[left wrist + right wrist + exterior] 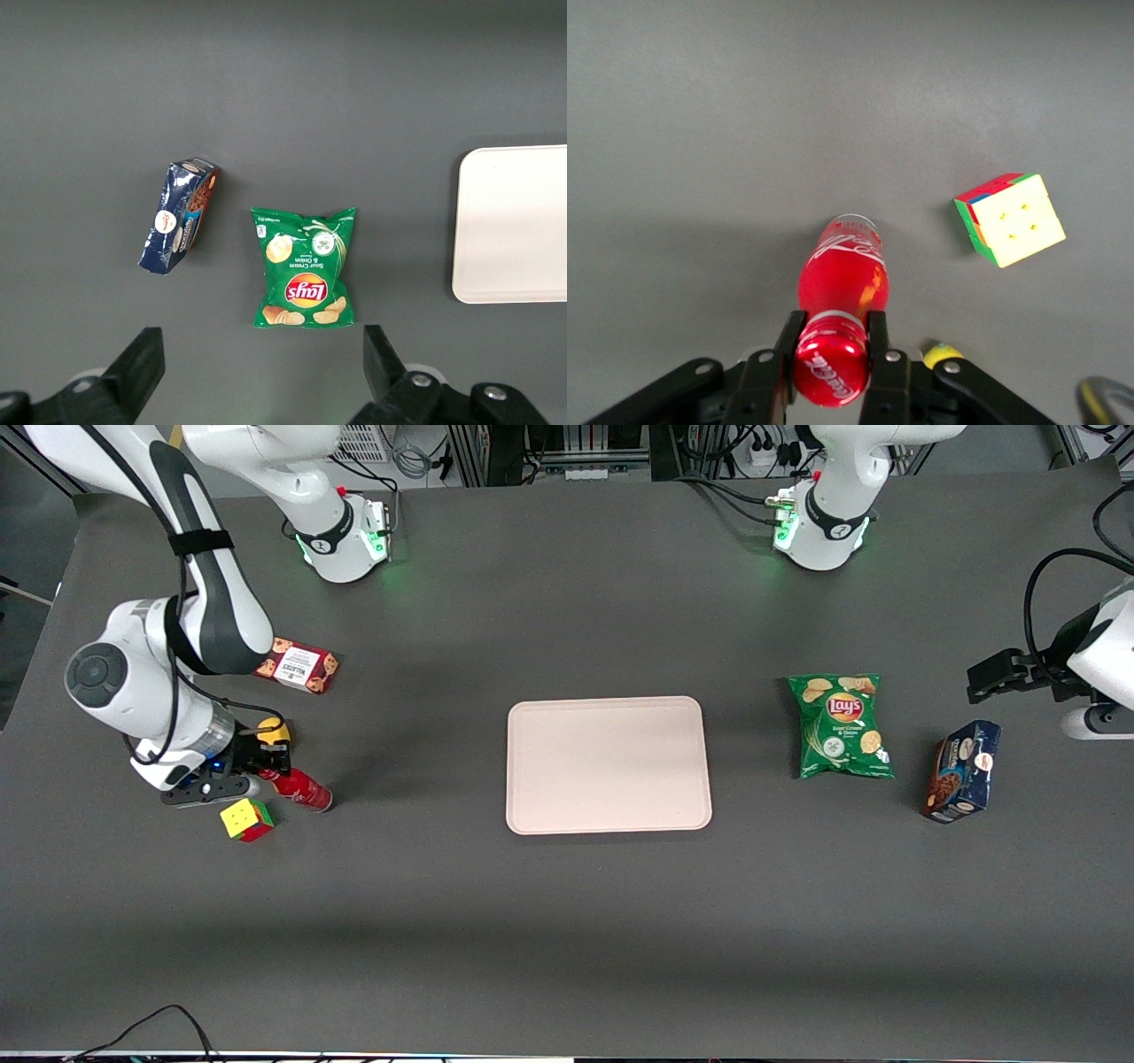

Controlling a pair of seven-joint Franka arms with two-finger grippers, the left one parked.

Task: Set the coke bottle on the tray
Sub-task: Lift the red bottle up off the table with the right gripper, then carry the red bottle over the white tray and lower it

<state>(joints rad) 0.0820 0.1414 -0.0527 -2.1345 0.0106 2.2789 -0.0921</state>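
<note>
Grasp stage complete, transfer outstanding. The gripper (833,354) sits well above the surface at the working arm's end of the desk (567,921), its fingers (876,345) pinching the coke bottle (841,283) at the capped neck. In the front view the bottle is tilted, its base toward four o'clock, just beside a Rubik's cube (247,819). The tray (608,765) lies well apart at desk centre, at three o'clock from the bottle, holding nothing. Remaining, by judgement: lift, carry, set down, release.
</note>
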